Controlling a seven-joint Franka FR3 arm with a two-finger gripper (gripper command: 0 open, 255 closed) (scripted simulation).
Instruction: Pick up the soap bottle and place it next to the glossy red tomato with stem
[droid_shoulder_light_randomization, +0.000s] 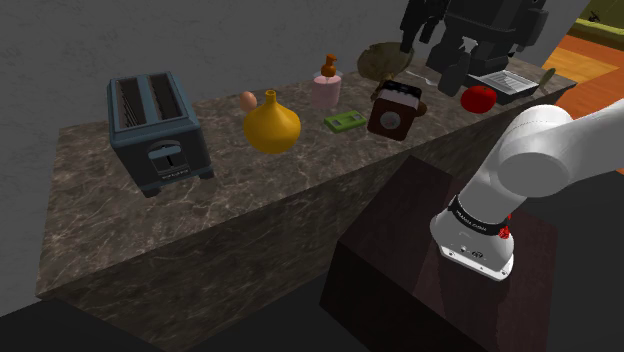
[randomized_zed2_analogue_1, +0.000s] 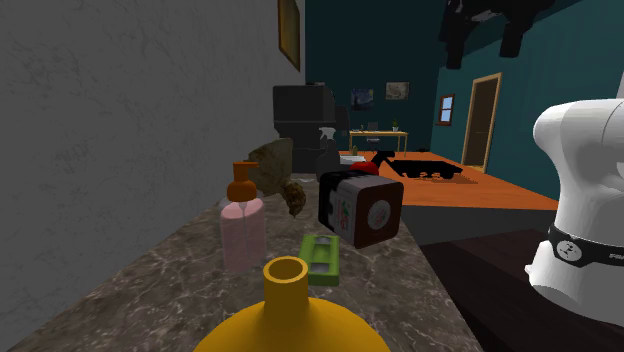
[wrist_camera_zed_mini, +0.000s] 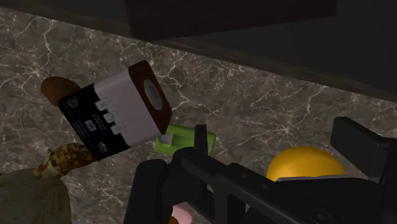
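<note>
Soap bottle (droid_shoulder_light_randomization: 326, 90): upright on bench (droid_shoulder_light_randomization: 100, 230), one o'clock of yellow vase (droid_shoulder_light_randomization: 271, 127), shoulder view.
Tomato (droid_shoulder_light_randomization: 478, 98): well apart, at soap bottle's three o'clock, past the carton (droid_shoulder_light_randomization: 395, 110).
Fingers (wrist_camera_zed_mini: 359, 149): apart, clasping nothing, above bench.

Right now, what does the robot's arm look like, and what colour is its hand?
The arm is white, made of smooth rounded shells. A dark band with small white lettering wraps round one joint, and a tiny red mark sits beside it. The gripper is all black, with blocky, flat-sided fingers and an angular black body.
</note>
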